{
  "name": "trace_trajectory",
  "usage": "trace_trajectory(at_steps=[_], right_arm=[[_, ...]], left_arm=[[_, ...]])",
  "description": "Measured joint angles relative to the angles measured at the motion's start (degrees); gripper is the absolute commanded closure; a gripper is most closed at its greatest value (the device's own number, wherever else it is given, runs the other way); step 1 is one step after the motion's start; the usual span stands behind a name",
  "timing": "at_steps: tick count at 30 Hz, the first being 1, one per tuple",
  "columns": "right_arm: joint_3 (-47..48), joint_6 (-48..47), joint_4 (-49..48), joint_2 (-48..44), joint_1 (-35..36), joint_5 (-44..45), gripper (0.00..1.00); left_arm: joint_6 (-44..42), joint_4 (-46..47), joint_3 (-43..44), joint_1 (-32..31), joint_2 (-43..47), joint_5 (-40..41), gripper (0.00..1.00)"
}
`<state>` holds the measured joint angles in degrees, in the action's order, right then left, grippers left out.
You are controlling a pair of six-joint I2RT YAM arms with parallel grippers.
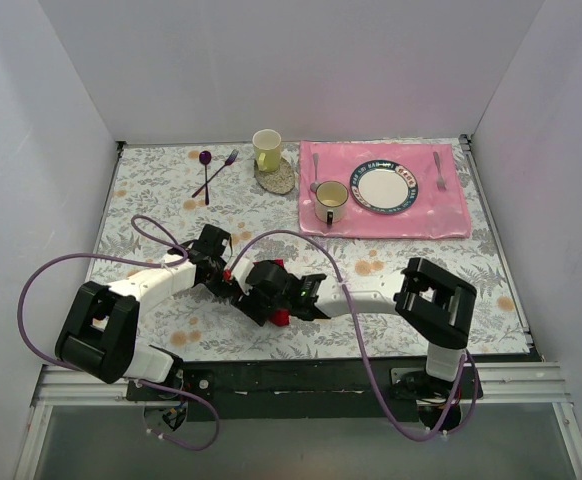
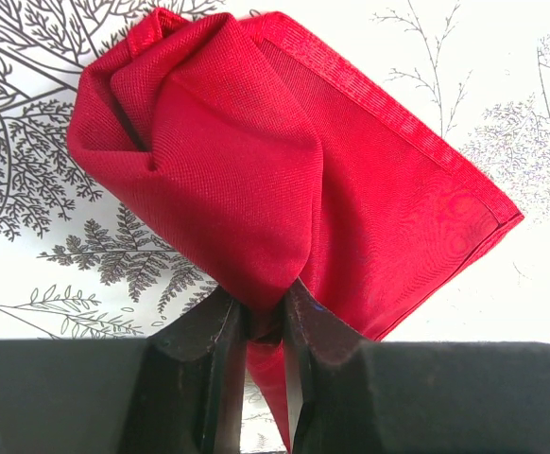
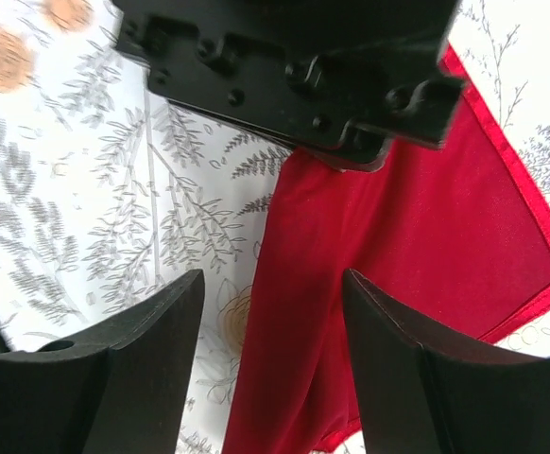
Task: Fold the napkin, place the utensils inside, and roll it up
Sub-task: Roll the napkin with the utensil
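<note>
While I look through the left wrist camera, the left gripper (image 2: 264, 307) has its two black fingers drawn narrow on a pinched end of the bright red soft cloth napkin (image 2: 256, 161), holding it. From that pinch the napkin widens away from the fingers into a folded, bunched bundle lying on the white table cover printed with grey ferns (image 2: 29, 189). Its hemmed edge runs as a straight diagonal from the top centre of that view down to a corner at the right, and the rumpled folds gather at the upper left. Through the right wrist camera I see the right gripper (image 3: 273, 284) spread wide, one finger on either side of a long red band of the cloth. Whether either finger touches it I cannot tell. That band runs lengthwise from between those fingers up to the left gripper's black body. From overhead, both grippers meet near the front middle of the table and cover nearly all the napkin.
</note>
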<state>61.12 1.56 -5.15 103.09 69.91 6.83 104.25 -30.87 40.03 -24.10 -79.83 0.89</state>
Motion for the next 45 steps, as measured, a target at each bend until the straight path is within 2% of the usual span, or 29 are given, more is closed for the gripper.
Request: trace_trajectory(at_steps=[4,5,7,8,11,12,15,19,26,28,35,39,45], right_arm=[[1.2,-0.3,-0.4,3.7,0.9,2.1,0.38],[1.4,-0.2,-0.4,4.5,1.0,2.5,0.43],[1.8,0.3,-1.0,5.5,1.2,3.4,0.55],[2.1,0.7,-0.9,5.8,1.4,4.1,0.69],[2.4,2.1,-0.9,6.1,1.5,6.5,0.95],[2.3,2.8,-1.0,6.1,1.4,6.8,0.99],[0.9,3.6,-3.0,5.6,1.3,6.7,0.99],[-2.4,5.3,-8.1,4.7,-0.9,1.4,0.99],[-4.9,10.5,-14.6,5.7,-10.0,-19.5,0.99],[-4.2,13.5,-17.4,8.5,-14.3,-30.1,0.99],[2.3,24.5,-20.3,18.5,-21.9,-52.7,0.99],[2.9,29.8,-21.4,21.1,-24.1,-59.6,0.99],[3.8,33.8,-21.6,23.1,-24.7,-64.0,0.99]], left_arm=[[0.2,-0.1,0.0,0.0,0.0,-0.1,1.00],[0.2,-0.2,0.0,0.0,0.0,-0.1,1.00],[0.3,-0.4,0.0,0.0,0.1,-0.1,1.00],[0.3,-0.5,0.0,0.0,0.2,-0.1,0.97],[0.3,-1.5,0.0,0.0,0.6,0.1,0.85],[0.5,-2.0,0.0,0.0,0.9,0.3,0.74],[0.3,-2.9,0.0,0.0,1.6,0.9,0.51],[-0.2,-5.8,-0.2,0.0,4.5,3.0,0.40],[-1.4,-10.1,0.6,0.0,13.5,7.3,0.38],[-1.7,-10.5,1.0,0.1,15.0,7.5,0.37],[-3.0,-7.6,1.1,0.1,11.7,3.8,0.36],[-3.1,-5.2,0.6,0.1,9.4,2.1,0.36],[-3.1,-1.7,-0.2,0.1,6.3,1.1,0.37]])
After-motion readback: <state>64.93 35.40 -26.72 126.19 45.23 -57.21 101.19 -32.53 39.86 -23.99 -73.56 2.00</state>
